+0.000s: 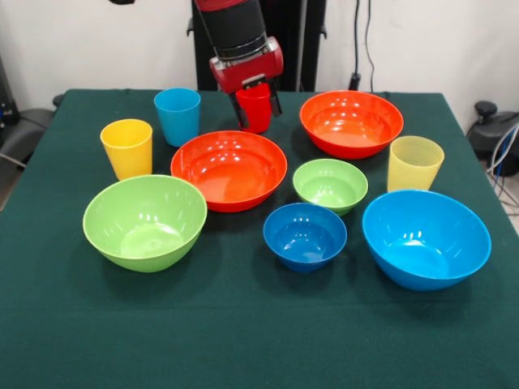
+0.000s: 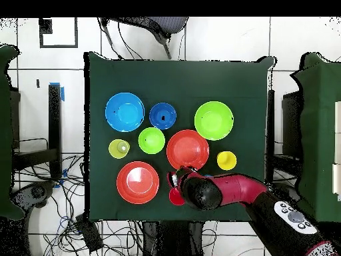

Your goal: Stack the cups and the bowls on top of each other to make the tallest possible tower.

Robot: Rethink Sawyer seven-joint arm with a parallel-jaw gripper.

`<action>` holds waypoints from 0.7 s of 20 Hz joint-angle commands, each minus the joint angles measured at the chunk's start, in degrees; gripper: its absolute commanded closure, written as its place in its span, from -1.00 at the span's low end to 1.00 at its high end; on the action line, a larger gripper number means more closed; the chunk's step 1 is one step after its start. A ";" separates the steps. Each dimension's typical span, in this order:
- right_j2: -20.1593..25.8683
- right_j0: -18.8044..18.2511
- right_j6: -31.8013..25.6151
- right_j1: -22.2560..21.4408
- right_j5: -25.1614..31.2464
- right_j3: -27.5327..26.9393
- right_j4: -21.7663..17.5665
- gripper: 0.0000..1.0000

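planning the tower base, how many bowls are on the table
6: two orange-red bowls, big green bowl, small green bowl, small dark blue bowl, big blue bowl. None stacked.

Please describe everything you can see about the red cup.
The red cup is a small tapered tumbler of opaque, glossy plastic. It stands upright, mouth up, near the table's far edge in the front view, between the light blue cup and an orange-red bowl, behind the other orange-red bowl. The gripper is in front of it, a dark finger along one side. It rests on the cloth and is not lifted.
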 commanded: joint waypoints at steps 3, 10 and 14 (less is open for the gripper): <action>2.55 3.26 7.81 0.13 -7.54 -4.51 2.06 -1.00; -3.89 10.36 7.35 -1.85 -10.29 -8.38 -0.18 -1.00; -2.27 10.73 5.31 -2.12 -5.51 -10.55 2.46 -1.00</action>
